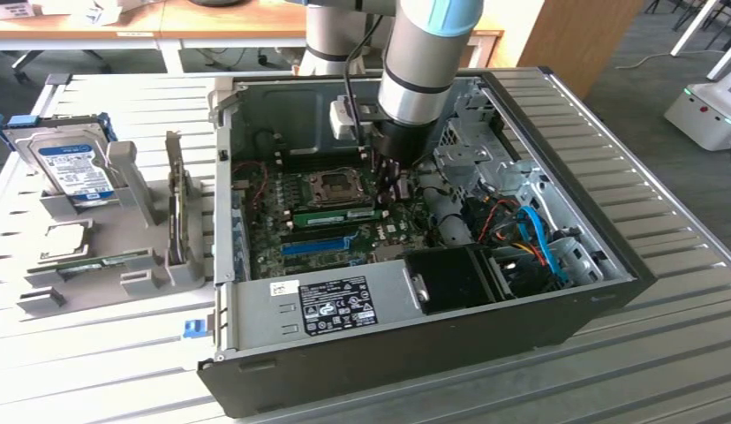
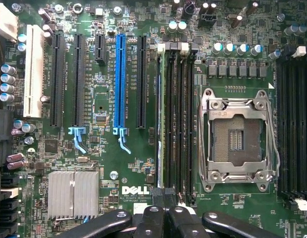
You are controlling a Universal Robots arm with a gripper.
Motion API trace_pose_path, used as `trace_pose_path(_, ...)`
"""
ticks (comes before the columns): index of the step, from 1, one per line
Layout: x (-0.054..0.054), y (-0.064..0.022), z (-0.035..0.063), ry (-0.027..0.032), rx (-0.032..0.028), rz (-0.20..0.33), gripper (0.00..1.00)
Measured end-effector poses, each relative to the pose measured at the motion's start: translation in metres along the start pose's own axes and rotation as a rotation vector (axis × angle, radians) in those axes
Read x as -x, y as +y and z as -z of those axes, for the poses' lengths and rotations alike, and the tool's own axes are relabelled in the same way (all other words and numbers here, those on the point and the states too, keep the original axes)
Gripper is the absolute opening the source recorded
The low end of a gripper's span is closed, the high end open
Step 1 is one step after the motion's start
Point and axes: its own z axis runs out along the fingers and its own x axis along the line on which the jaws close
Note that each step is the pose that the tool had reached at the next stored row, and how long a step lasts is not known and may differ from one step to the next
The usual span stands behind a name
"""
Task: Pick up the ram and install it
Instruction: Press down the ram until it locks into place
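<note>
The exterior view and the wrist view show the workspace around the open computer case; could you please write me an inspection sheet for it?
Surface: slatted metal table bearing the open computer case.
Job's things: ram standing in a slot between the processor socket and the blue slot.
Clutter: grey rack holding a hard drive.
Grippers: claw shut, over the motherboard by the memory slots; nothing seen in its grip.
Cables: red, blue and orange cables inside the case; black cable along the arm.
Surroundings: wooden desks; white machine.
</note>
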Motion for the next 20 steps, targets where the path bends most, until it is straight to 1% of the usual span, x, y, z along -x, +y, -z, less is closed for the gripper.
trace_pose_path(20,-0.0001,-0.0001,-0.0018,0.0000,-0.0001,0.000,0.11)
